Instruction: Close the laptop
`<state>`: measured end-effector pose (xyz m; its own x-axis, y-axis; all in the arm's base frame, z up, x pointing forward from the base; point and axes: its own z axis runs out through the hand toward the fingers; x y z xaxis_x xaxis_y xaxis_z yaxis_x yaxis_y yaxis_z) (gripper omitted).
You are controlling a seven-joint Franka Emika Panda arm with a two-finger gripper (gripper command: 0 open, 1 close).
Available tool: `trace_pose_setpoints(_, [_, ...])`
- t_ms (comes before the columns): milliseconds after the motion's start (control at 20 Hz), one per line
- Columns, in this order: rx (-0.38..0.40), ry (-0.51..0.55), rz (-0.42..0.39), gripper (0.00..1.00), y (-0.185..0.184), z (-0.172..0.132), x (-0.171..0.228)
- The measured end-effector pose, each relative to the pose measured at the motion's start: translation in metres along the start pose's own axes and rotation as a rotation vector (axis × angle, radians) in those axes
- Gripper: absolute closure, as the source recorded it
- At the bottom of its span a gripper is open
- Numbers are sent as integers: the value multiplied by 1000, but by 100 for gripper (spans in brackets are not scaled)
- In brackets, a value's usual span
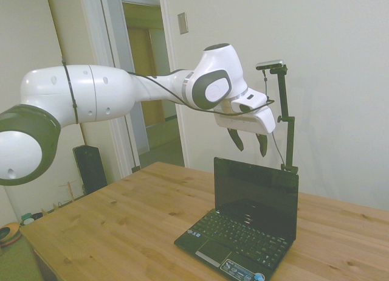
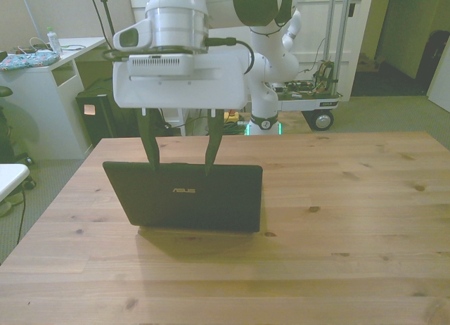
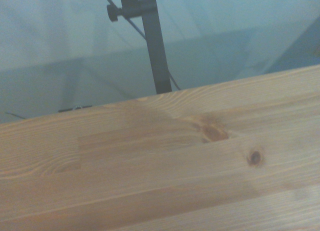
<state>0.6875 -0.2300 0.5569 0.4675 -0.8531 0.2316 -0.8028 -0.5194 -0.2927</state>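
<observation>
The laptop [image 2: 184, 196] stood open on the wooden table [image 2: 337, 219], toward the front view's left, its lid upright and showing the gold "ASUS" lettering [image 2: 184, 191] on its back, with small colourful stickers [image 1: 243, 271] along the palm rest too small to read. The gripper [image 2: 181, 167] hung just above the lid's top edge, its dark fingers [image 2: 150, 150] spread wide apart and holding nothing.
</observation>
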Motion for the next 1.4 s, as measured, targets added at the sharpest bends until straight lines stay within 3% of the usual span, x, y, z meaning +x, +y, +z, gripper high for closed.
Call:
trace_pose_setpoints(600, [-18,-48,15,100,6,7,1])
trace_pose_setpoints(1050, [-78,-120,33,100,23,9,-1])
trace_pose_setpoints(1400, [-170,-238,51,100,46,49,-27])
